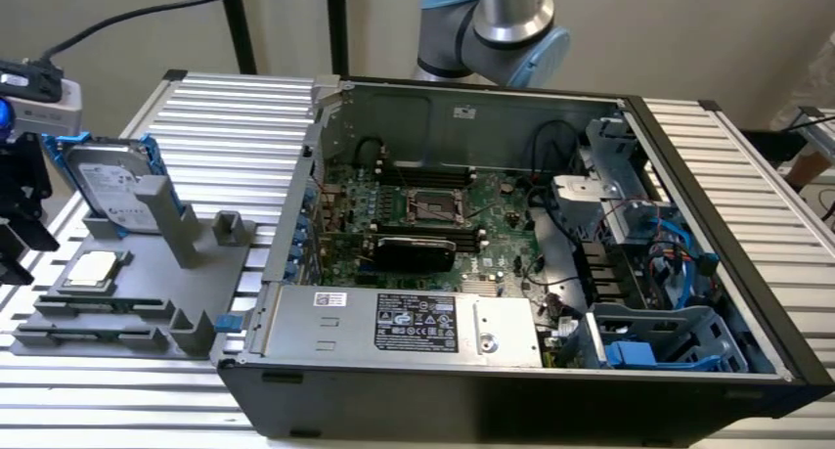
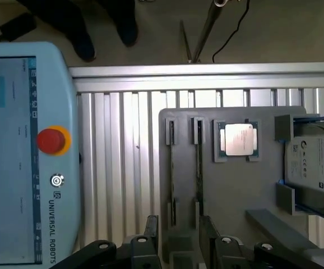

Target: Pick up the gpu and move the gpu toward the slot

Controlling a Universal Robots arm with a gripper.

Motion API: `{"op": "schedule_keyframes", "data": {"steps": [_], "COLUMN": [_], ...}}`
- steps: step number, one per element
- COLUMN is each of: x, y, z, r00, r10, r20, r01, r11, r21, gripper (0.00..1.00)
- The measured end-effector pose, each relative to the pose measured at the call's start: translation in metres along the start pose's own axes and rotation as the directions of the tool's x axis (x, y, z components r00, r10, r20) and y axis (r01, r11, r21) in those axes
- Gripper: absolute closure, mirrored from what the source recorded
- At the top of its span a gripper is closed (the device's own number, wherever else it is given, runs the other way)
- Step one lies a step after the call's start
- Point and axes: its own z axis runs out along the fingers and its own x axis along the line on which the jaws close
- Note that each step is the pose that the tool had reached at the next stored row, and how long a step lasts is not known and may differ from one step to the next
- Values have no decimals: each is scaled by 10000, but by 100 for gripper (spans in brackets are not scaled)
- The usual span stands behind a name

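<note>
**Exterior view**
- Computer case [image 1: 522, 400], lid off, just beside the grey fixture tray [image 1: 144, 273], on the exterior view's right of it. It holds a power supply [image 1: 391, 322] along the near wall, a motherboard [image 1: 509, 200] behind that and blue drive cages [image 1: 652, 341] at the end farthest from the tray.
- The gpu [image 1: 417, 248]: judged to be the dark oblong card lying across the motherboard, well apart from the tray. Whether it is seated in the slot cannot be told.
- Progress: the carry from tray to case looks done. Final seating is unconfirmed.
- Tray contents: hard drive [image 1: 111, 190] with blue rails standing at the back, CPU chip [image 1: 92, 268] in a square recess, and memory sticks [image 1: 85, 322] in the front grooves. Two upright posts [image 1: 156, 209] have nothing between them.

**Wrist view**
- Gripper [image 2: 179, 221]: over the tray's edge, above the two narrow grooves, with its jaws part open and nothing between them.
- Tray, as listed above: the chip is in its recess between the grooves and the hard drive.
- Teach pendant [image 2: 16, 157] with a red stop button [image 2: 51, 140]: on the slatted table [image 2: 117, 168], near the tray but apart from it.
- A person's feet [image 2: 83, 28]: on the floor beyond the table edge.
</note>
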Motion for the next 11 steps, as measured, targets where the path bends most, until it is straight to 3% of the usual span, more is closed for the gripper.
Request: {"op": "schedule_keyframes", "data": {"steps": [11], "x": [2], "y": [0], "z": [200], "r00": [10000], "r10": [0], "r20": [-1], "r01": [0], "r11": [10000], "r21": [0], "gripper": [58]}}
